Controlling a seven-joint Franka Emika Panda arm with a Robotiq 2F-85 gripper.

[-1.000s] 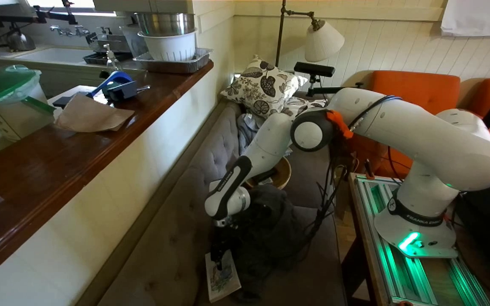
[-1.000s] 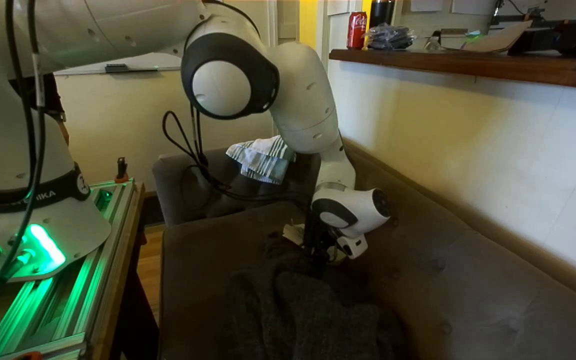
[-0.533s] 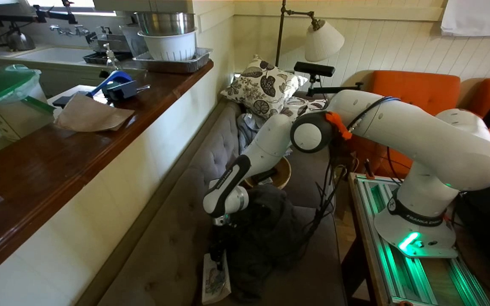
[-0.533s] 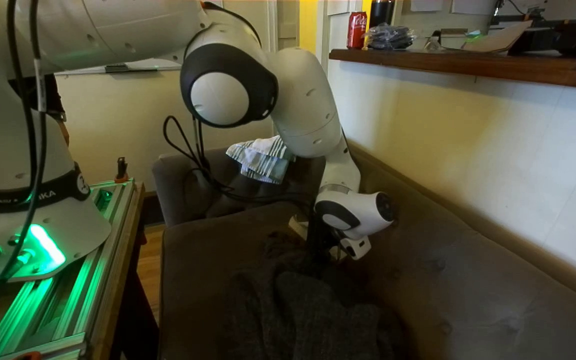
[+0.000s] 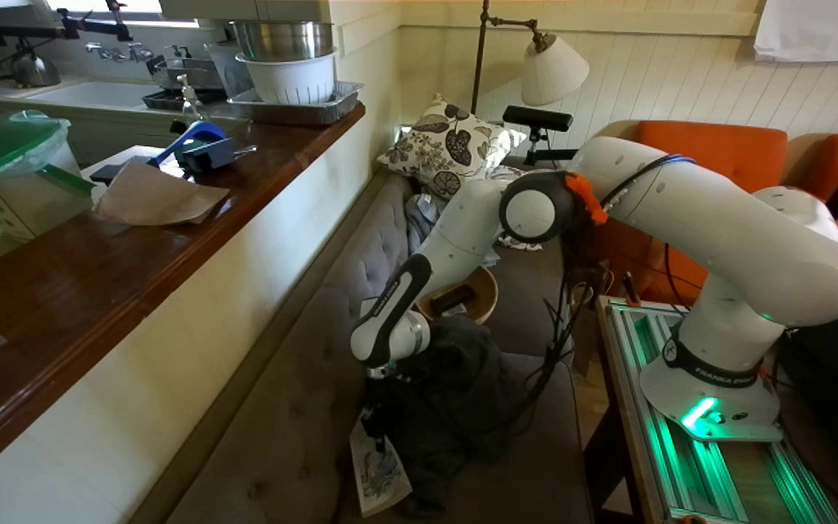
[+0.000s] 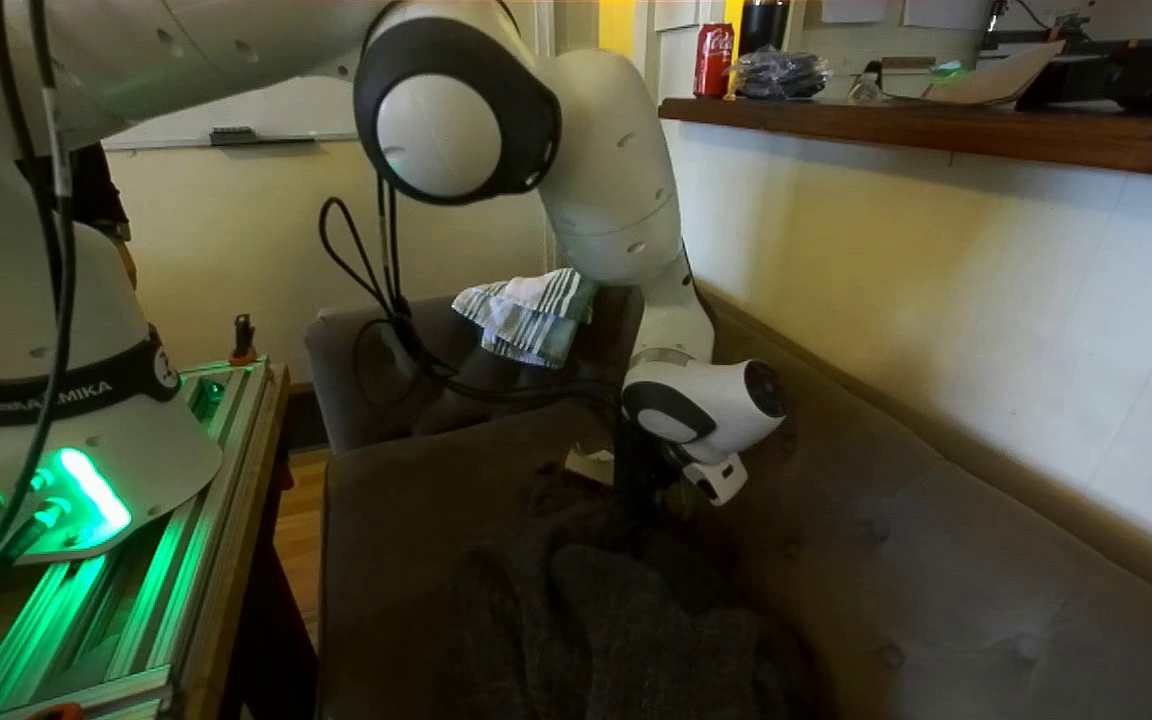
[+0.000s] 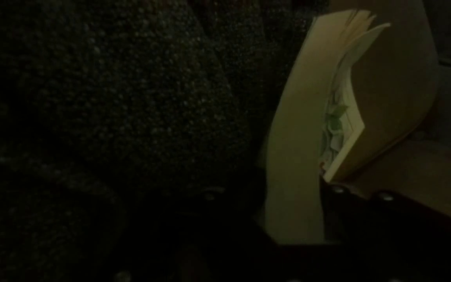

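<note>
“Cream-white rectangular paper book [image 5: 381, 476], coloured picture on its face: where, exactly?”

“Near part of the tufted grey-brown fabric sofa [image 5: 281, 451] in an exterior view, just left of the crumpled dark-grey woven blanket [image 5: 455, 415]. Resting or slightly raised: hard to say.”

“And the black two-fingered metal tool [image 7: 293, 192]?”

“Clamped on one end of the book, to judge from the wrist view, pages pinched between both fingers.”

“Biggest worry?”

“Swinging round or sliding free, probably, because of so short a bite, all at one end. Creasing, too: picture side bowed, page corners splayed, so likely to buckle under a harder squeeze.”

“Anything else?”

“Possibly a snag on the blanket, with dark fabric close beside the fingers on the left. And misjudged contact, given so dim a wrist view.”
</note>
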